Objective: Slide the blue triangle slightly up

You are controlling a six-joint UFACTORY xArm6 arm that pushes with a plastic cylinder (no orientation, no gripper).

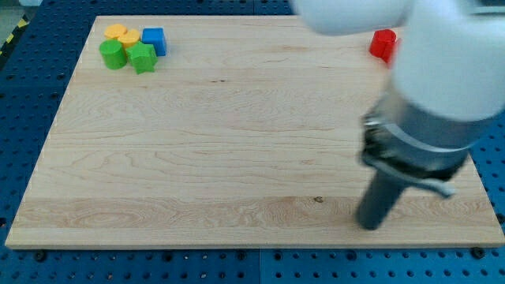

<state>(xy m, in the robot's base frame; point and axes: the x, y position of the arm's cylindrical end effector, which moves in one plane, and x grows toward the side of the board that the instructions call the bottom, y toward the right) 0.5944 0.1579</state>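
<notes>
Blue triangle, well, I can't actually pick one out here. The only blue piece showing is a blue block (pixel 154 40) up at the 10 o'clock corner of the worktop (pixel 237 142), and it looks more like a cube from this angle, so I can't tell if that's the one meant.

That blue block sits in a tight little cluster. At its 9 o'clock is a pair of yellow blocks (pixel 121 34), shapes hard to make out, maybe round-ish. At its 7 o'clock is a green block (pixel 143 57) with a blocky, angular outline, touching or just about touching the blue one. Further toward 9 o'clock from that is a second green block (pixel 113 54), this one looking like a cylinder. All of them are bunched right together.

Way over at the 2 o'clock part of the worktop there's a red block (pixel 383 44), partly cut off by the blurry white arm in front of it, so no idea on the shape.

No claw on this rig, just a dark rod, so nothing is open, closed or held. My tip (pixel 371 224) is down at roughly 4 o'clock on the worktop, well apart from the cluster and from the red block too, touching none of them.
</notes>
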